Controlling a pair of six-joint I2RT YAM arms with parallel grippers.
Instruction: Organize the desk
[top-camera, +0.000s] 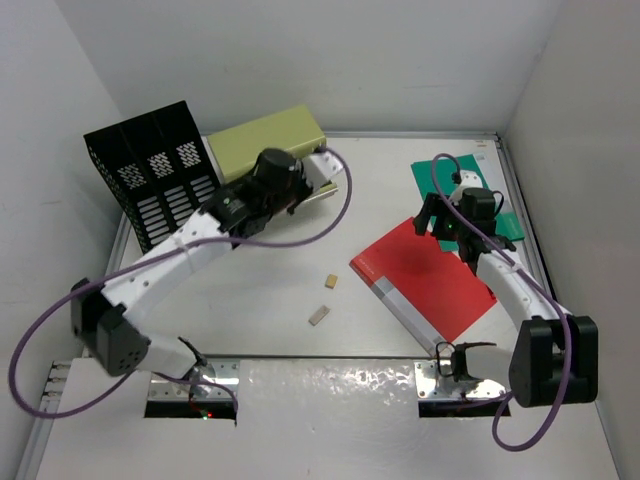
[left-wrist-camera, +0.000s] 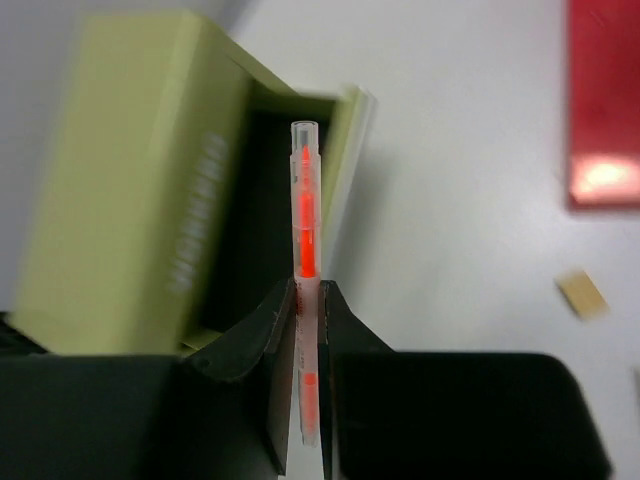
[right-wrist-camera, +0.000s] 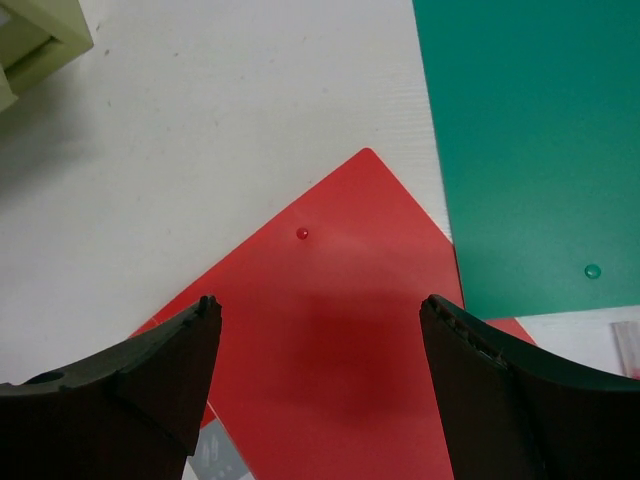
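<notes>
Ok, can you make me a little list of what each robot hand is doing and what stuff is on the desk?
left gripper: shut on orange pen, by the green box with its open drawer
right gripper: open, above red folder
green folder: far right of desk
black mesh rack: back left
tan blocks: two, loose mid-desk

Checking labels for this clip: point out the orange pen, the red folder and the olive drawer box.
orange pen (left-wrist-camera: 306, 215): left wrist view, mid-barrel.
red folder (top-camera: 427, 280): top view, cover centre.
olive drawer box (top-camera: 262, 137): top view, top face.
</notes>
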